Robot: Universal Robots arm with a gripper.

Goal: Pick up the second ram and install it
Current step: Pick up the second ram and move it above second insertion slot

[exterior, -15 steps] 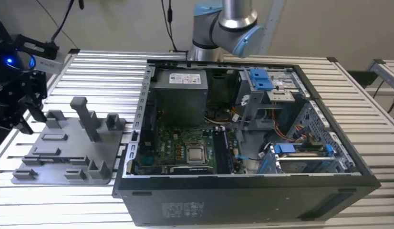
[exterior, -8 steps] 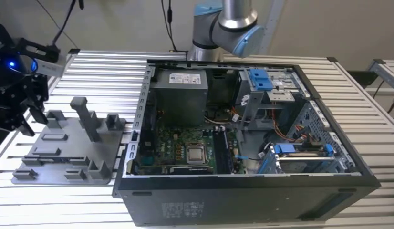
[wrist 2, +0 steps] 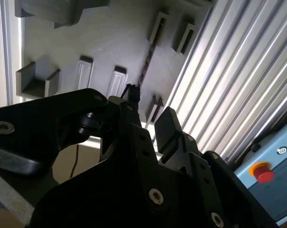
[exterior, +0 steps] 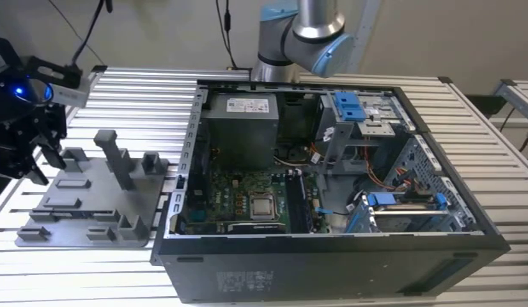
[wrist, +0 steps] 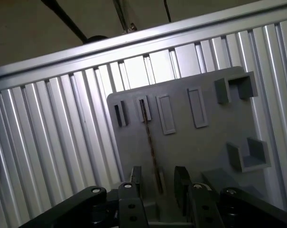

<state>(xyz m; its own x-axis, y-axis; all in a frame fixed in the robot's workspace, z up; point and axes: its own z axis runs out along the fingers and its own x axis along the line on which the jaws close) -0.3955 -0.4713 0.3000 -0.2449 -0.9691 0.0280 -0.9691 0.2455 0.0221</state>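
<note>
The second ram (wrist: 150, 142) is a thin dark stick standing on its edge in a slot of the grey fixture plate (wrist: 200, 147). It also shows as a narrow dark line (wrist 2: 149, 54) in the second wrist view. My gripper (wrist: 158, 183) is open and hangs well above the ram's near end, with a gap between its black fingers. In the exterior view my gripper (exterior: 41, 137) is at the far left, above the fixture plate (exterior: 85, 204). The green motherboard (exterior: 238, 195) lies inside the open computer case (exterior: 332, 256).
The fixture plate carries upright grey posts (exterior: 117, 160) and raised blocks (wrist: 245, 154). The case has a power supply (exterior: 240, 125), blue drive brackets (exterior: 349, 105) and loose cables. The ribbed metal table (exterior: 144, 96) lies all round. A red button (wrist 2: 263, 172) sits on a box beside the table.
</note>
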